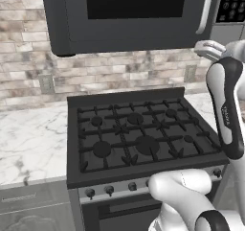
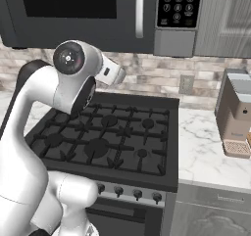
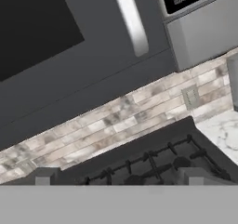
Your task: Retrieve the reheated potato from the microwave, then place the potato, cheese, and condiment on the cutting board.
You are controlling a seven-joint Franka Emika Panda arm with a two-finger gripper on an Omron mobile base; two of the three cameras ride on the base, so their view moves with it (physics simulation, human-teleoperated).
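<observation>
Overhead, the microwave [image 1: 134, 21] hangs shut above the stove [image 1: 139, 139], its dark window door closed and its long silver handle [image 2: 139, 10] running upright at the door's 3 o'clock edge, with the button keypad [image 2: 179, 5] just beside it. From the hand camera the handle [image 3: 132, 21] crosses the upper middle at a tilt, and the keypad sits at 1 o'clock. The potato cannot be made out, since the closed door hides whatever is inside.

The gripper [image 3: 118, 177] is seen through the hand camera, where its two pale grey finger tips rise well apart at 7 and 5 o'clock; the claw stands fully spread with nothing between its tips. It points toward the brick backsplash [image 3: 116, 125] between the microwave's underside and the back edge of the stove. In the right base picture the arm's wrist [image 2: 105, 71] reaches out over the burners, below the microwave door.

A boxy coffee machine [image 2: 235, 112] with a perforated tan tray stands on the marble counter [image 2: 206, 152] at 3 o'clock of the stove. A wall outlet [image 2: 186, 84] sits on the backsplash between stove and machine
</observation>
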